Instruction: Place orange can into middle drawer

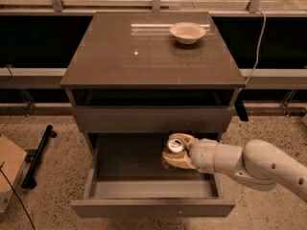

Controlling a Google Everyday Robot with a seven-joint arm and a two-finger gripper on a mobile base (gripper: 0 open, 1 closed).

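The orange can [174, 146] shows its silver top and is held upright inside the open middle drawer [152, 207], toward its back right. My gripper [175, 153] reaches in from the right on a white arm and is shut on the can, its pale fingers [183, 141] wrapping around it. The can's lower part is hidden by the fingers, so I cannot tell whether it rests on the drawer floor.
A white bowl [187, 32] sits on the cabinet top [144, 56] at the back right. The uppermost drawer front [152, 119] is shut above the open drawer. A black bar [37, 157] and a cardboard box [8, 171] lie on the floor at the left.
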